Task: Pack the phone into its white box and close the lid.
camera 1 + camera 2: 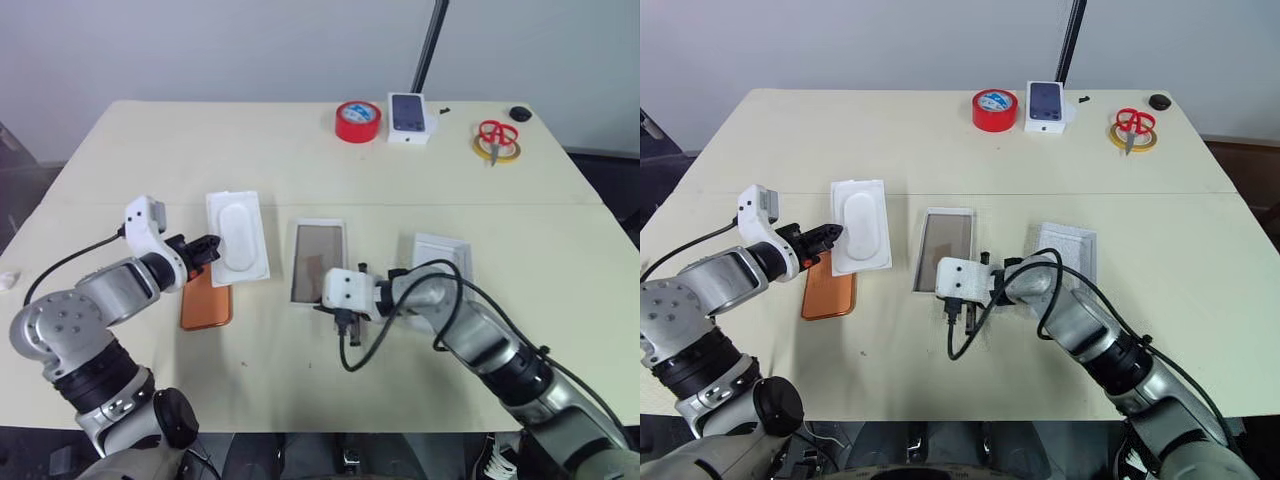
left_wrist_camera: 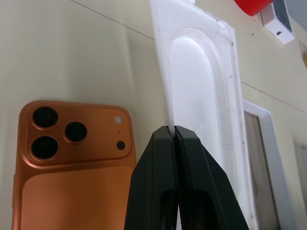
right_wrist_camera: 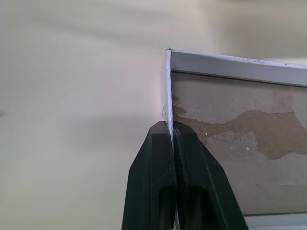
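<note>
The copper-orange phone (image 1: 205, 302) lies back up on the table, its camera cluster (image 2: 55, 132) showing. Just above it, my left gripper (image 2: 173, 129) is shut on the long edge of a white insert (image 1: 238, 236) that has an oval recess. The white box (image 1: 318, 258), an open tray with a brownish floor, lies at the table's middle. My right gripper (image 3: 170, 125) is shut on the box's thin rim (image 3: 168, 86) near a corner at its near end. To the right of the box, the lid (image 1: 445, 250) rests partly behind my right arm.
At the back of the table stand a red tape roll (image 1: 358, 121) and a small white carton (image 1: 409, 117) printed with a phone. Red scissors (image 1: 497, 135) lie on a yellow ring at the back right, beside a small black object (image 1: 519, 113).
</note>
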Robot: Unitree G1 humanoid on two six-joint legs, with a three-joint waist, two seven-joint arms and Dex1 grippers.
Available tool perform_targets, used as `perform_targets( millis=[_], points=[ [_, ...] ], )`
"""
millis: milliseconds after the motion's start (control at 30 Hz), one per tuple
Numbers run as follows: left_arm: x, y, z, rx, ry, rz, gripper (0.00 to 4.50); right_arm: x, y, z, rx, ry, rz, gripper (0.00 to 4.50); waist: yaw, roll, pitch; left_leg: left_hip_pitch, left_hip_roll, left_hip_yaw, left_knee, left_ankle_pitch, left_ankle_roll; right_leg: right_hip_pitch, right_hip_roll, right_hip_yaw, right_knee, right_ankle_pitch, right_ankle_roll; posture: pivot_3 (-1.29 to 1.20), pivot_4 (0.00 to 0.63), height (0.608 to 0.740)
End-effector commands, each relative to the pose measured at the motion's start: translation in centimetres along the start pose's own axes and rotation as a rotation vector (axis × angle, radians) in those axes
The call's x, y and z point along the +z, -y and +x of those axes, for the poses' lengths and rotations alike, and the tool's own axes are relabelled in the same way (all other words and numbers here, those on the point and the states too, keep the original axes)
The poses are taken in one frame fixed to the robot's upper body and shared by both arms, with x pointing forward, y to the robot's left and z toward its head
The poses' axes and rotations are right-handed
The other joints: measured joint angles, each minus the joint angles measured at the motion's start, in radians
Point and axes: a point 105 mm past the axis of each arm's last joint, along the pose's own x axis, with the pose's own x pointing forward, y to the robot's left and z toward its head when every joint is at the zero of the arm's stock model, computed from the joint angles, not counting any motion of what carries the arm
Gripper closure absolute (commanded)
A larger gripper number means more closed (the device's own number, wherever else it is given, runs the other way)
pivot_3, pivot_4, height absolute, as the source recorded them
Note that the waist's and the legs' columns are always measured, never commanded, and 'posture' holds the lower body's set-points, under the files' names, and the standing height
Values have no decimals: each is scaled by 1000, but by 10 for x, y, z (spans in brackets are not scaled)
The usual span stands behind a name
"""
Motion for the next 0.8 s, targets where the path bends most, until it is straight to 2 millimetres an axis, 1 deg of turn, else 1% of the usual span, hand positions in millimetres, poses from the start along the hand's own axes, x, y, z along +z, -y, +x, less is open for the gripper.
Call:
perform_targets(
  millis=[33,67,100,167,200,267,300,400,500,600,767,800],
  points=[
    [3,18,1,-60,12,36,4500,16,4,0,-5,46,-22,3871,0,0,0,0,0,0,0,0,0,0,0,0,0,0,0,0,150,690],
    [1,21,2,-70,4,36,4500,18,4,-3,4,58,-16,3546,0,0,0,0,0,0,0,0,0,0,0,0,0,0,0,0,150,690],
    [-1,24,4,-81,-3,36,4500,20,4,-7,10,70,-14,3080,0,0,0,0,0,0,0,0,0,0,0,0,0,0,0,0,150,690],
    [-6,31,8,-108,-19,34,4500,25,7,-18,1,106,-23,2029,0,0,0,-1,0,0,0,0,0,0,-1,-1,0,0,0,0,150,690],
    [-8,35,9,-121,-26,36,4500,28,9,-24,-15,123,-30,1586,0,0,0,-1,0,-1,0,0,0,0,-1,-1,0,0,0,0,150,690],
    [-14,43,13,-146,-48,41,4500,30,16,-39,-41,144,-25,443,0,0,0,-1,0,-1,0,0,0,0,-1,-1,0,0,0,0,150,690],
    [-17,47,15,-157,-61,43,4500,28,19,-48,-54,146,-21,89,0,0,0,-1,0,-2,0,0,0,0,-1,-2,0,0,0,0,150,690],
    [-27,58,24,-174,-97,34,4500,21,25,-70,-84,132,-7,89,0,0,0,-1,-1,-2,0,0,0,0,-1,-2,0,0,0,0,150,690],
    [-39,67,32,-185,-136,21,4500,15,32,-82,-125,118,15,89,-3,0,0,-1,-1,-2,0,0,0,0,0,-2,0,0,0,0,150,690],
    [-48,75,37,-196,-172,27,4500,10,38,-87,-167,102,20,89,-6,0,0,-1,-1,-2,0,0,0,0,1,-2,0,0,0,0,150,690],
    [-55,83,41,-207,-196,36,4500,7,37,-86,-180,98,36,89,-3,0,0,-1,-1,-2,0,0,0,0,1,-2,0,0,0,0,150,690],
    [-55,84,42,-213,-198,30,4196,6,36,-85,-180,96,40,28,-3,0,0,-1,-1,-2,0,0,0,0,0,-2,0,0,0,0,150,690]
  ],
)
